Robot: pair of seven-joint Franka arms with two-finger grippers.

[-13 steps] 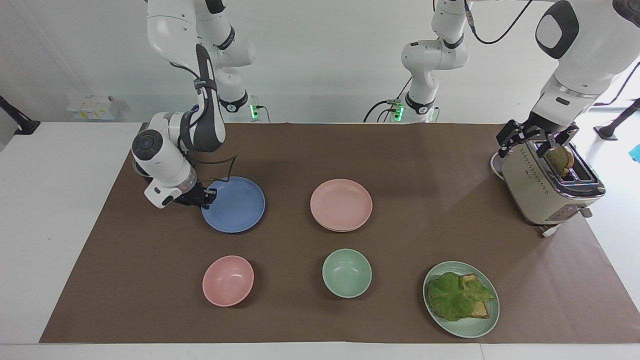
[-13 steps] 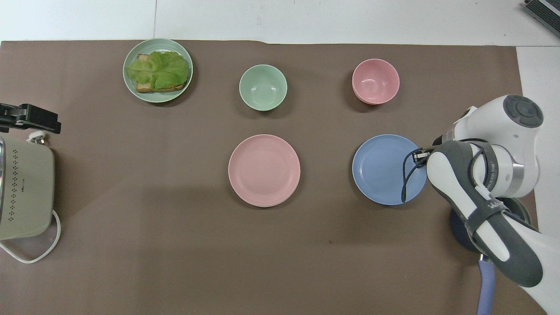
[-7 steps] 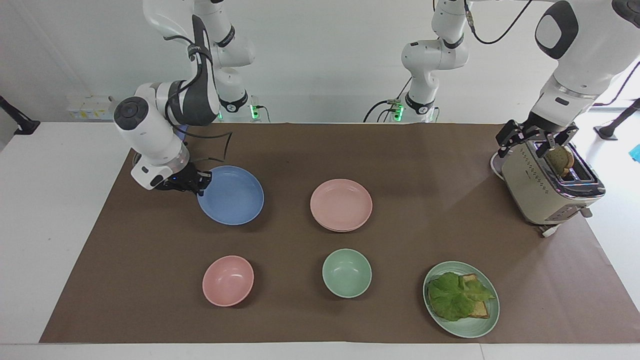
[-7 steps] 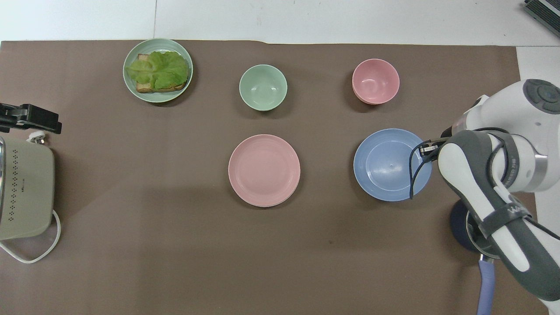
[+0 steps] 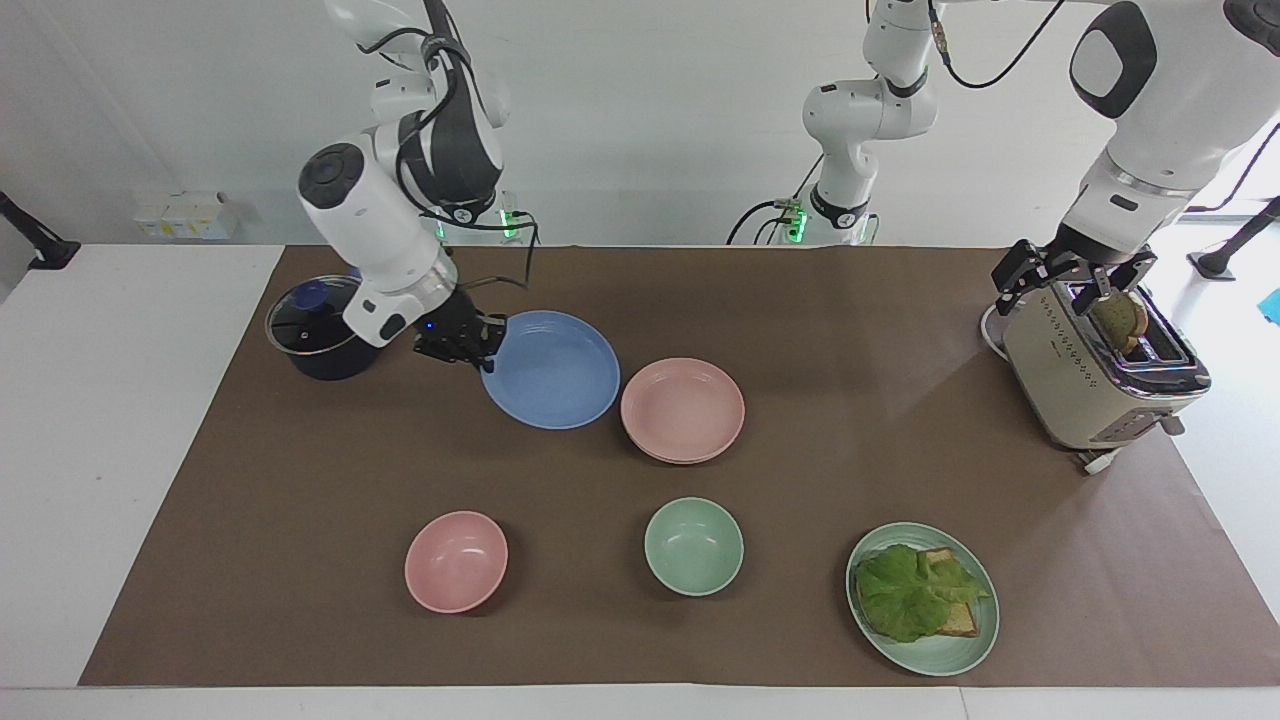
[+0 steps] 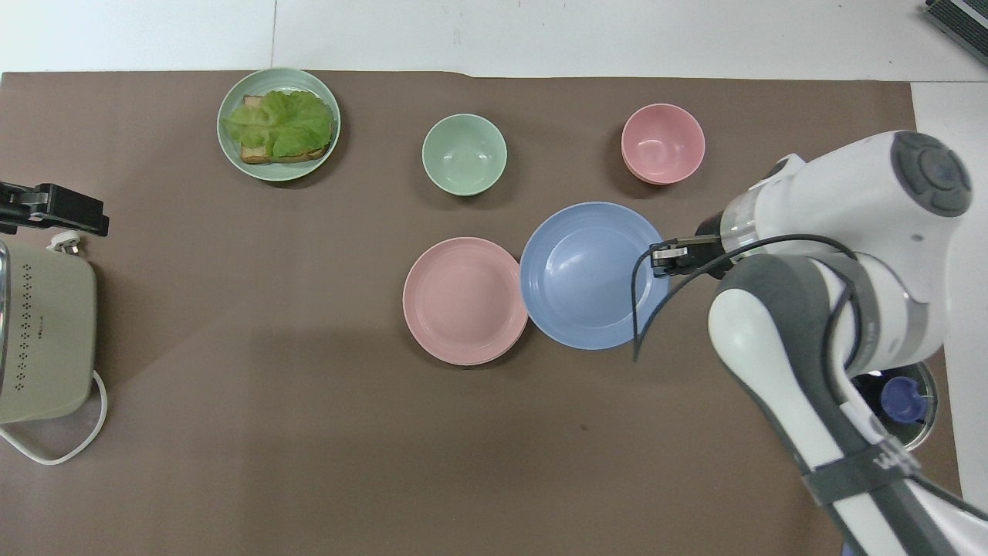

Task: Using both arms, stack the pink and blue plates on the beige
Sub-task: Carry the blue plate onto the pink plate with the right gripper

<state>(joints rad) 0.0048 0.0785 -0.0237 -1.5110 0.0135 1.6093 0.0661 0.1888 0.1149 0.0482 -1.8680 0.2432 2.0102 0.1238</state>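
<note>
Right gripper [image 5: 462, 342] clenched on blue plate [image 5: 553, 370] rim, aloft beside pink plate [image 5: 682, 408] | left gripper [image 5: 1072, 272] released over toaster [image 5: 1085, 385] | plate judged light, rigid, slick; hold rim.

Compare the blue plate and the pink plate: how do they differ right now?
The blue plate is held by its rim in the right pincer, raised and tilted; the pink plate lies flat on the table, ungripped. Blue is one plate; pink seems to sit on another plate. Both are round, shallow and similar in size.
</note>
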